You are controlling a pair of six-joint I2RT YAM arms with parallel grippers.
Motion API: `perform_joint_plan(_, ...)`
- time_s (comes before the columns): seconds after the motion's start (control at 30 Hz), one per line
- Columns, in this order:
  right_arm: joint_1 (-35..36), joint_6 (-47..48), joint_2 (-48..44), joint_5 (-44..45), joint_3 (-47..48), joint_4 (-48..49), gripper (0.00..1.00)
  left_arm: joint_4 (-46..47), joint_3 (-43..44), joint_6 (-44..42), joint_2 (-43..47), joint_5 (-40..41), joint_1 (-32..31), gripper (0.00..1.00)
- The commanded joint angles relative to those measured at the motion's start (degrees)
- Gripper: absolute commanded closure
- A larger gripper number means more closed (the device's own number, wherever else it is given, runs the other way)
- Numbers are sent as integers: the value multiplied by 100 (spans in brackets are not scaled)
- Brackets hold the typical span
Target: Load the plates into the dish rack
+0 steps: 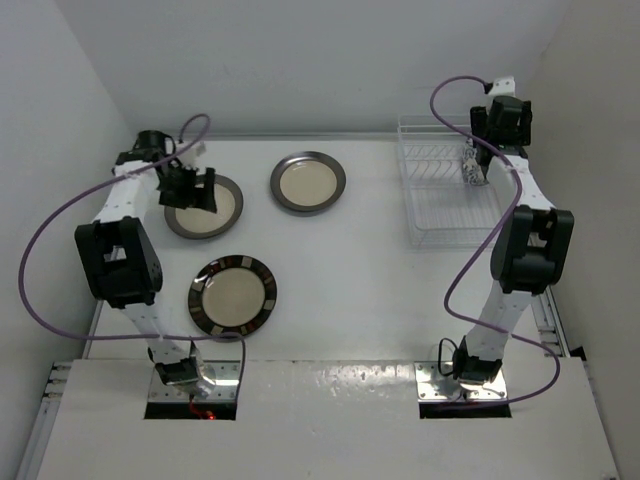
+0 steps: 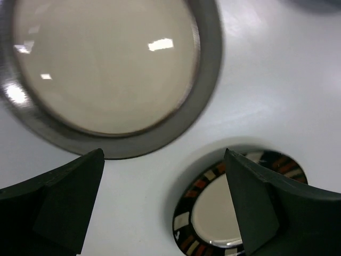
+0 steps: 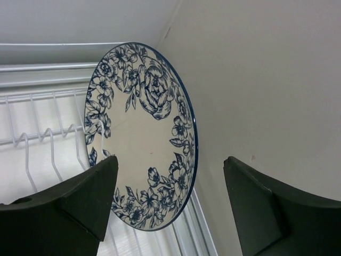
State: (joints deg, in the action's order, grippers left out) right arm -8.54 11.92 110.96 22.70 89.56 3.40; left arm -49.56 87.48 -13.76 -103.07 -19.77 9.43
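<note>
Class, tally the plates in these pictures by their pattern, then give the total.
Grey-rimmed cream plates: 2
Dark striped-rim plate: 1
Blue floral plate: 1
Total: 4

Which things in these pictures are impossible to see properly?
- Top view: the floral plate standing in the dish rack is too small to show its pattern.
- Top view: the left gripper covers part of one grey-rimmed plate.
- Left wrist: the striped-rim plate is cut by the bottom edge and a finger.
- Right wrist: the floral plate's lower edge is behind a finger, so its slot is unclear.
</note>
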Motion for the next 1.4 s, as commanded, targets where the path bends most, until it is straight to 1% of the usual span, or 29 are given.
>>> perform_joint_plan(0.0, 80, -111, -408, 24, -26, 161, 19, 157, 497, 900, -144, -327, 532, 0)
perform_joint_plan(0.03, 89, -94, -460, 15, -17, 135, 17, 157, 576, 997, -196, -108, 638, 0)
perform_joint_plan(0.07, 115, -68, -513, 24, 9, 48, 17, 218, 673, 1155, -362, -106, 909, 0)
perform_joint_plan(0.1, 133, -59, -557, 7, 0, 21, 13, 219, 856, 1243, -468, -54, 1068, 0)
perform_joint_plan(0.13, 150, -41, -653, 24, -9, -32, 13, 219, 936, 1314, -582, -53, 1226, 0)
perform_joint_plan(0.2, 229, 3, -872, 41, -61, -94, 12, 280, 1173, 1367, -993, -114, 1630, 4)
perform_joint_plan(0.23, 290, -14, -944, 33, -87, -102, 12, 280, 1288, 1367, -1170, -167, 1728, 5)
perform_joint_plan(0.3, 414, 20, -1110, 50, -210, -111, 10, 280, 1481, 1367, -1504, -535, 1938, 9)
perform_joint_plan(0.37, 563, 64, -1471, 7, -500, -103, 10, 176, 1841, 1175, -1979, -869, 1992, 12)
perform_joint_plan(0.4, 711, 82, -1707, -2, -579, -76, 10, 27, 1982, 1078, -2128, -871, 1992, 12)
perform_joint_plan(0.43, 765, 65, -1953, -20, -876, -50, 10, 25, 2070, 1077, -2243, -801, 2071, 12)
perform_joint_plan(0.47, 809, 73, -2068, -46, -983, -15, 10, 25, 2132, 1164, -2427, -896, 2141, 15)
perform_joint_plan(0.5, 1097, 65, -2209, -64, -1097, 29, 10, 78, 2133, 1243, -2507, -1010, 2220, 17)
perform_joint_plan(0.53, 1152, 82, -2558, -64, -1386, 38, 10, 130, 2133, 1366, -2577, -1090, 2343, 19)
perform_joint_plan(0.57, 1248, 91, -2692, -90, -1467, 64, 10, 131, 2080, 1367, -2639, -1090, 2344, 19)
perform_joint_plan(0.6, 1432, 91, -2946, -90, -1781, 117, 10, 131, 2080, 1367, -2709, -1282, 2344, 20)
perform_joint_plan(0.67, 1608, 82, -3316, -99, -1985, 257, 10, 131, 1940, 1226, -2710, -1468, 2344, 20)
perform_joint_plan(0.7, 1714, 73, -3544, -90, -2273, 380, 10, 192, 1887, 1226, -2710, -1521, 2344, 20)
perform_joint_plan(0.73, 1802, 39, -3755, -125, -2354, 416, 10, 192, 1826, 1174, -2710, -1521, 2274, 20)
perform_joint_plan(0.83, 1969, 73, -4168, -117, -2644, 521, 10, 560, 1439, 1358, -2762, -1574, 2212, 21)
perform_joint_plan(0.93, 2110, 170, -4494, -73, -2646, 565, 10, 886, 1088, 1569, -2876, -1513, 2273, 24)
perform_joint_plan(1.0, 2206, 442, -4618, -20, -2602, 583, 10, 1097, 833, 1640, -2877, -1512, 2274, 24)
perform_joint_plan(1.03, 2364, 495, -4644, 128, -2601, 635, 10, 1159, 762, 1640, -2877, -1582, 2274, 25)
perform_joint_plan(1.1, 2435, 609, -4811, 191, -2593, 767, 10, 1229, 701, 1640, -2929, -1714, 2274, 29)
perform_joint_plan(1.17, 2514, 679, -4899, 208, -2610, 881, 10, 1229, 700, 1579, -2991, -1714, 2134, 33)
perform_joint_plan(1.2, 2515, 741, -4917, 226, -2619, 908, 10, 1229, 752, 1465, -2991, -1627, 2081, 33)
perform_joint_plan(1.27, 2654, 829, -4908, 270, -2584, 934, 10, 1229, 753, 1411, -2991, -1556, 2028, 36)
perform_joint_plan(1.33, 2699, 934, -4882, 305, -2558, 952, 10, 1229, 753, 1411, -3061, -1556, 2028, 41)
perform_joint_plan(1.37, 2786, 978, -4838, 297, -2549, 996, 10, 1229, 753, 1411, -3062, -1556, 2028, 47)
